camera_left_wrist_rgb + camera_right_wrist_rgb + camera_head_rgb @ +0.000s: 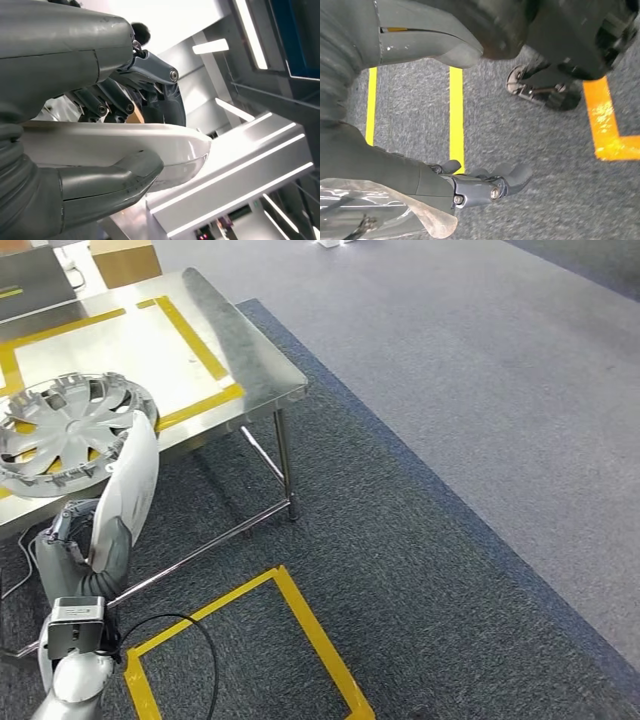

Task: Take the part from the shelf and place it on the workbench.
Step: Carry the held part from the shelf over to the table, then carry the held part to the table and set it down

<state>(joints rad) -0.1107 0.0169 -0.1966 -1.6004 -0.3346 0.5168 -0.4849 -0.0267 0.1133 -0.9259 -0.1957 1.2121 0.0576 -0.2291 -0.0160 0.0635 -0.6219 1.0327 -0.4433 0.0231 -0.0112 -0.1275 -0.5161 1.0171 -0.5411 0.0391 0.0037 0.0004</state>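
My left hand (113, 545) is low at the table's front edge and grips a smooth white curved part (134, 475). The part's far end reaches up over the edge of the steel workbench (249, 365), beside a silver wheel cover (68, 430) lying flat there. In the left wrist view the white part (113, 142) sits pinched between the thumb and the darker fingers (113, 102) of my left hand (94, 125). My right hand (471, 185) hangs over the carpet, its fingers stretched out and holding nothing.
Yellow tape frames mark the workbench top (192, 340). Another yellow tape square (317, 635) lies on the dark carpet in front of the table legs (285, 465). A black cable (204, 640) loops by my left arm. Lighter grey carpet spreads to the right.
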